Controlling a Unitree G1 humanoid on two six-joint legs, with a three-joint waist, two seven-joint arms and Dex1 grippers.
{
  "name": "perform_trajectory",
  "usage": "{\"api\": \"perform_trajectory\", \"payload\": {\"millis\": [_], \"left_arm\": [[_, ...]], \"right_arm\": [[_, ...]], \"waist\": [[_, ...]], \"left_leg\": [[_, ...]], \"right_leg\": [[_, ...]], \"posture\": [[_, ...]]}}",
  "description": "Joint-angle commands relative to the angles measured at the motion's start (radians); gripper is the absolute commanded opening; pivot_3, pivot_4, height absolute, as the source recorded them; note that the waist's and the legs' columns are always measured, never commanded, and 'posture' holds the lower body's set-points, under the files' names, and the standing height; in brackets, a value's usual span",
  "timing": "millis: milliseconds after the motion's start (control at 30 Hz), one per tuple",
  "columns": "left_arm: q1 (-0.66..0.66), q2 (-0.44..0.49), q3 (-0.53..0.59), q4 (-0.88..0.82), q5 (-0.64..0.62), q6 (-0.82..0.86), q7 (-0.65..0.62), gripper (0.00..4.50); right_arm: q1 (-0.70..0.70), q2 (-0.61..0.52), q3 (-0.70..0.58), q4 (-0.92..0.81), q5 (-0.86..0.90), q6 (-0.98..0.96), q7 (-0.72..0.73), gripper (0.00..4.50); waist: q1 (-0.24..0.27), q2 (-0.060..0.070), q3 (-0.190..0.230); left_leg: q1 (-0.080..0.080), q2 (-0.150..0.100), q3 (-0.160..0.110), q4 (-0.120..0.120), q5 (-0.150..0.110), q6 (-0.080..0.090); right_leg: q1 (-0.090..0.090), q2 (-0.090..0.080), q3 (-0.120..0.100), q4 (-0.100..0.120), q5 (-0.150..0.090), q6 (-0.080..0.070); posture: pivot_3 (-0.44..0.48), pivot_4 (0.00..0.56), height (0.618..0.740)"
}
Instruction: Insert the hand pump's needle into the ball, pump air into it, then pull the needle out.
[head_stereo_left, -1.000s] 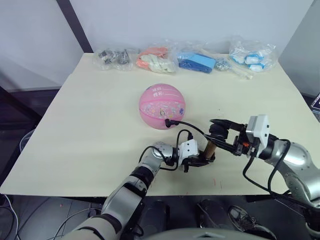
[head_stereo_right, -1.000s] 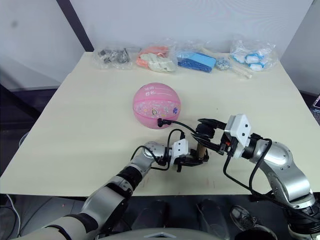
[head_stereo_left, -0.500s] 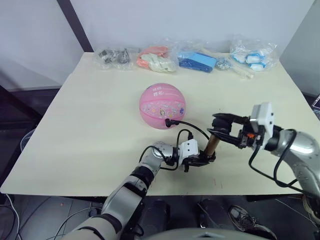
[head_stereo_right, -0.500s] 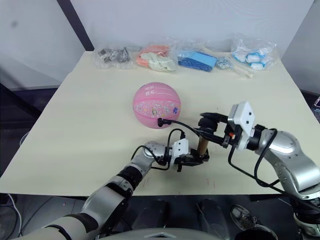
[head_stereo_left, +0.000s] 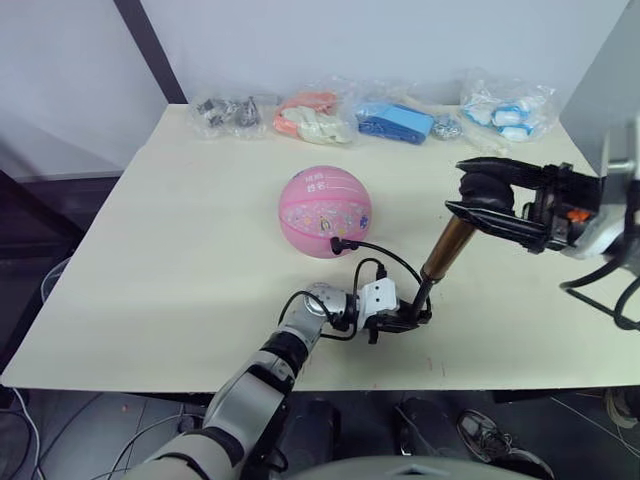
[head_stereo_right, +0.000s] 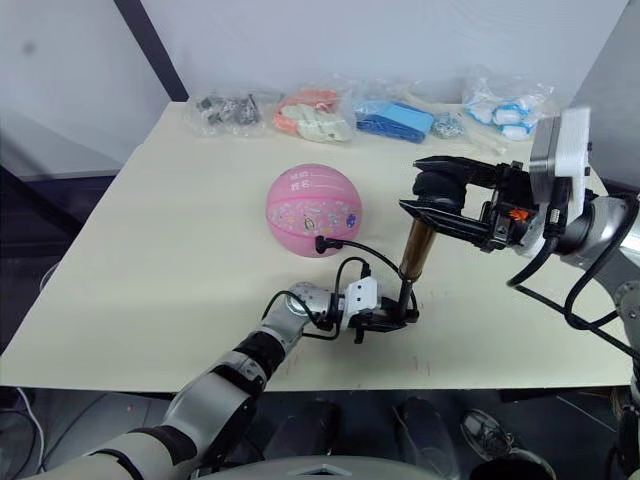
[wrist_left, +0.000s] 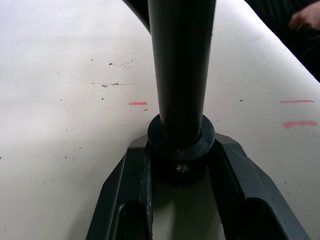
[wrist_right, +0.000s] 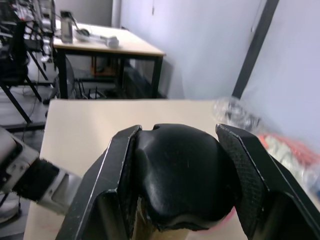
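Item: hand pump (head_stereo_left: 448, 243), stiff, slim, standing tilted near table (head_stereo_left: 180, 260) front edge w/ hose running to ball (head_stereo_left: 324, 211) mid-table. My left tool (head_stereo_right: 400, 318) is clamping its base cap, right tool (head_stereo_left: 490, 203) is gripping the T-handle. Table is flat, bagged items (head_stereo_left: 400, 118) lying along far edge.

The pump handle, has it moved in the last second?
Yes. The right gripper, shut on the handle, has risen up and away from the pump's base, which the left gripper pins to the table.
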Motion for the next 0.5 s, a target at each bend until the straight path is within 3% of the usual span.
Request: {"api": "perform_trajectory", "payload": {"millis": [33, 200, 500], "left_arm": [[0.036, 0.032, -0.029, 0.075, 0.061, 0.037, 0.008, 1.11], [0.036, 0.032, -0.030, 0.075, 0.061, 0.036, 0.008, 1.11], [0.034, 0.031, -0.029, 0.070, 0.059, 0.041, 0.010, 1.11]], "right_arm": [[-0.080, -0.015, -0.091, 0.001, 0.071, -0.011, -0.017, 1.93], [-0.065, -0.022, -0.078, -0.006, 0.094, 0.042, -0.028, 1.93], [0.156, 0.055, 0.036, -0.054, -0.026, -0.007, -0.015, 1.93]], "waist": [[0.000, 0.000, 0.000], [0.000, 0.001, 0.001], [-0.001, -0.001, 0.000]], "left_leg": [[-0.001, 0.000, 0.000, 0.000, 0.000, 0.000], [-0.002, 0.000, 0.000, 0.000, 0.000, 0.000], [0.001, 0.000, 0.000, 0.000, 0.000, 0.000]], "right_leg": [[-0.001, 0.000, 0.000, 0.000, 0.000, 0.000], [-0.002, -0.001, 0.000, 0.000, 0.000, 0.000], [0.001, 0.000, 0.000, 0.000, 0.000, 0.000]], "posture": [[0.000, 0.150, 0.740], [0.000, 0.150, 0.740], [0.000, 0.150, 0.740]]}}
